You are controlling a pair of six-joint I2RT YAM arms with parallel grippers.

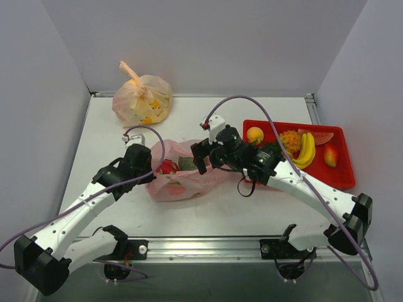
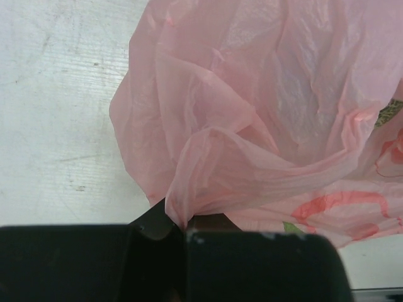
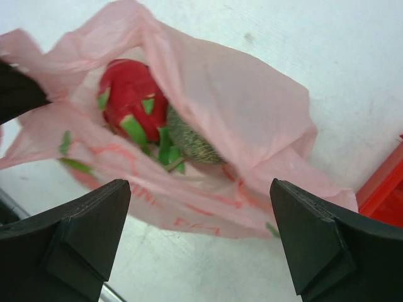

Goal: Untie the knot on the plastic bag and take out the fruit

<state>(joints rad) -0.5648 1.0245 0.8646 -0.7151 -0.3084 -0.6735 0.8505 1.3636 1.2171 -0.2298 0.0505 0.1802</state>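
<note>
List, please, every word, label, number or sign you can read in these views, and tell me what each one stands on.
No text can be read in any view.
On the thin translucent pink plastic bag: red printed strokes that look like letters, too creased and blurred to read.
Same bag, left wrist view: red outline print, no readable letters.
On the red plastic tray and the pale orange plastic bag: no text visible.

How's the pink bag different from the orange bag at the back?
The pink bag lies open, dragon fruit showing; the orange bag is tied shut. The left pincer grips the pink bag; nothing touches the orange bag. Both are thin, translucent and hold fruit.
</note>
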